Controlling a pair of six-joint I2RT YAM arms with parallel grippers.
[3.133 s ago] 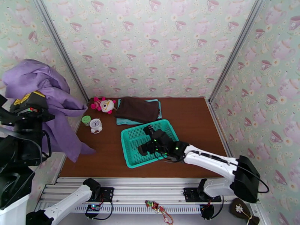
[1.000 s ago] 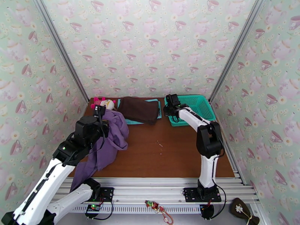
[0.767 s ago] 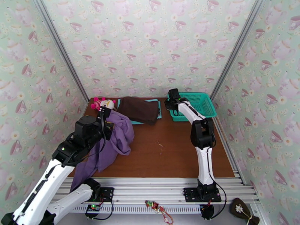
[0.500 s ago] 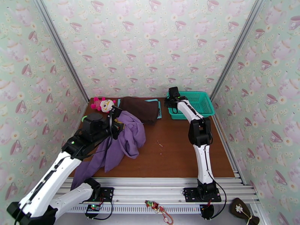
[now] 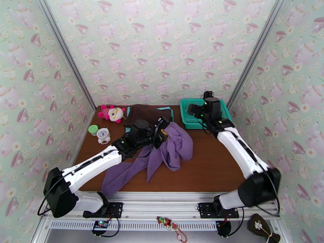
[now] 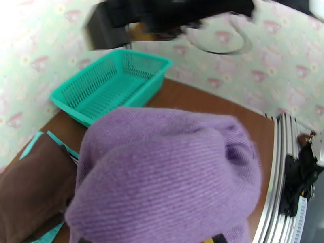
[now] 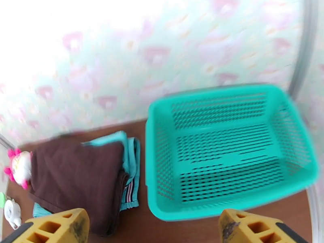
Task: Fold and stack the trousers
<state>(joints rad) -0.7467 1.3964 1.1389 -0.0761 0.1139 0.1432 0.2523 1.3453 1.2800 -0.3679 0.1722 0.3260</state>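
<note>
Near-left of the teal basket (image 5: 186,119): trousers (image 5: 172,147) heaped, one leg trailing nearer.
Left gripper (image 5: 160,132), just left of the basket, clenched on the trousers' upper bunch. Right gripper (image 7: 156,229) over the basket, jaws spread wide. Dark brown garment (image 5: 141,112) left of the basket.

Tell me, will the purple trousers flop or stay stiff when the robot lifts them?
Probably floppy: the trousers sag in soft folds from the left gripper. Likely light, since the fabric looks thin. The trailing legs may drag on the table.
</note>
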